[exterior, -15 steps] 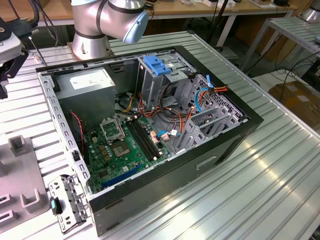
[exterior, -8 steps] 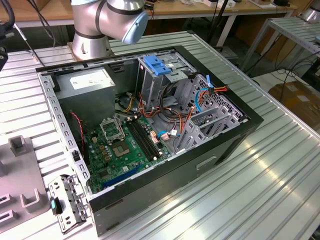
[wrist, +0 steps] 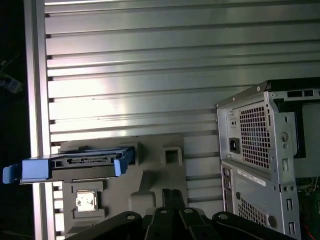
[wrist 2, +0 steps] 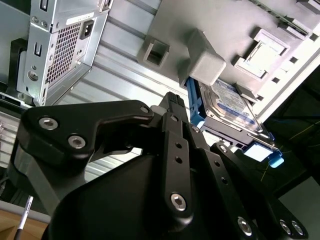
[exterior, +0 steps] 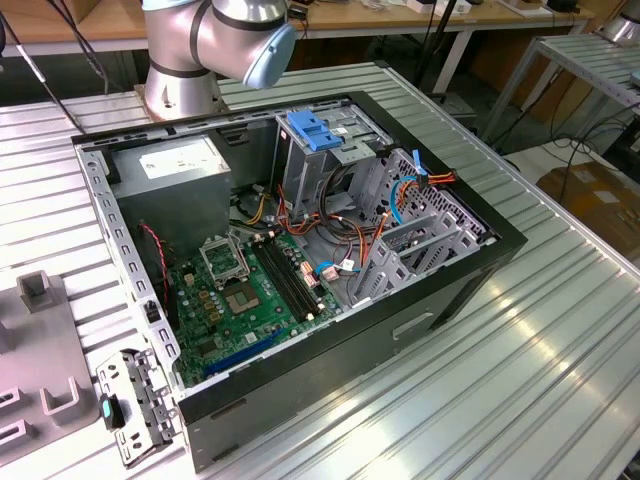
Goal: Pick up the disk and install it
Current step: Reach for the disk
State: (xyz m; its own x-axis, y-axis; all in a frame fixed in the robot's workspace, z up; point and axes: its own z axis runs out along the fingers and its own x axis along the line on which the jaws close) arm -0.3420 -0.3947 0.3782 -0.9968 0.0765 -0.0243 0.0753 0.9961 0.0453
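Note:
The disk is a dark drive in a bright blue carrier frame. It stands on its edge in a slot of the grey fixture plate on the ribbed metal table. In the second wrist view the disk shows its labelled face, with a blue tab at one end. My gripper hovers over the fixture plate, apart from the disk and off to one side of it. Its black fingers stand close together with nothing between them.
The open computer case lies on the ribbed table, with a drive cage and light blue latch piece at its far side. The case's rear panel stands close beside the fixture plate. The arm's base is behind the case.

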